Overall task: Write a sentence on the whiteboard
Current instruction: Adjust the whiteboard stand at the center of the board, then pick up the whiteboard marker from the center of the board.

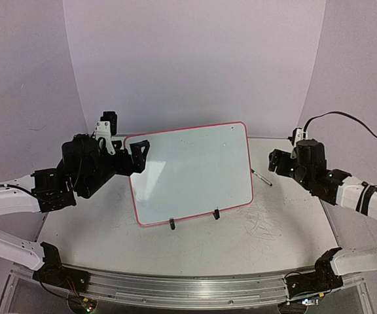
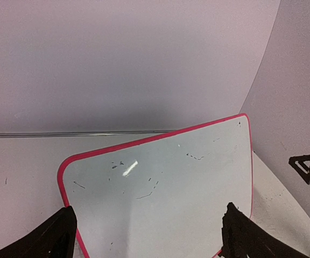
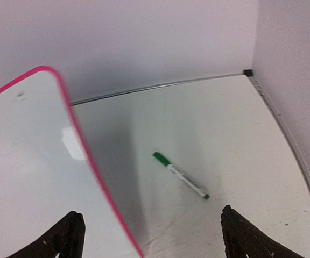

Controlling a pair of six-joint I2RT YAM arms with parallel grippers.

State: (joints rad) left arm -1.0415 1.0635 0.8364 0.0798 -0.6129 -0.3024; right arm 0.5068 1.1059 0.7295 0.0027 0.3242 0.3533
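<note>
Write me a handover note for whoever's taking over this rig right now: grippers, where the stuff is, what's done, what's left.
Left gripper: open, empty, at the left edge of the whiteboard.
Right gripper: open, empty, above the table to the right of the board.
Whiteboard: propped on its clip feet mid-table, only faint stray marks on it.
Pen: lying on the table just right of the board.
Done: nothing written yet.
Left: pick up the pen and do all the writing.

Pale lilac curved backdrop (image 1: 195,59); scuffed white table (image 1: 273,229); metal front rail (image 1: 188,288).
</note>
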